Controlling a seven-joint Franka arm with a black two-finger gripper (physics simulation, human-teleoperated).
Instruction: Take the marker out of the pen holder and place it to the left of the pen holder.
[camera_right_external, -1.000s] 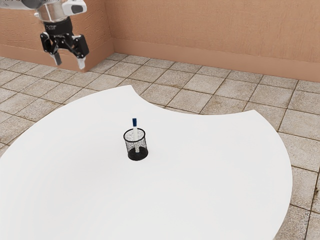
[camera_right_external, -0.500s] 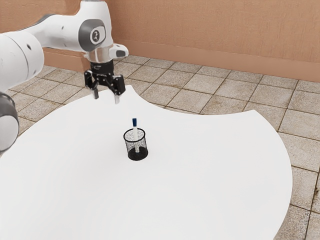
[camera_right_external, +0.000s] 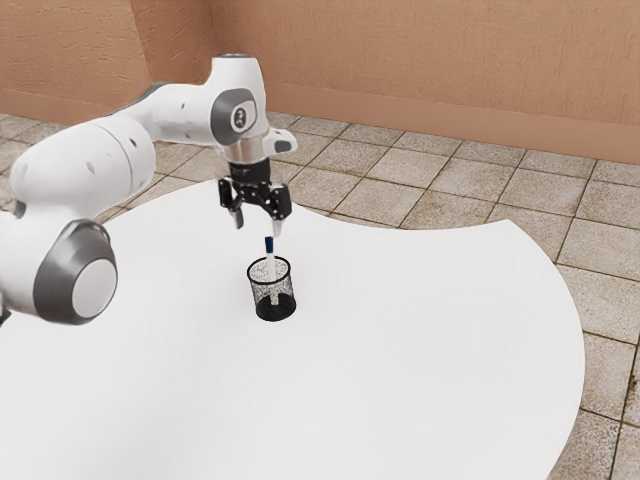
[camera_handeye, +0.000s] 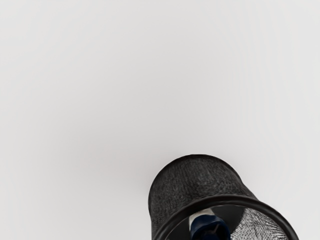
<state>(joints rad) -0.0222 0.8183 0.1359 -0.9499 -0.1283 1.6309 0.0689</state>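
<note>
My gripper (camera_right_external: 256, 232) hangs open in the exterior view, its fingertips a little above and toward the view's left of the marker's top, nothing held between them. The white marker (camera_right_external: 271, 267) with its dark blue cap stands nearly upright in the black mesh pen holder (camera_right_external: 274, 309), the cap sticking out above the rim. In the wrist view, the pen holder (camera_handeye: 195, 177) is at the lower edge, and inside its rim the blue end of the marker (camera_handeye: 207, 225) points up at the camera.
The white table (camera_right_external: 400, 350) has a curved outline with a scooped-out far edge. Beyond it lie a tiled floor (camera_right_external: 430, 180) and a tan wall (camera_right_external: 450, 70). The arm reaches over the table from the exterior view's left.
My arm has swung in from the exterior view's upper left, carrying the open gripper lower and close to the marker. Pen holder and marker have not moved.
</note>
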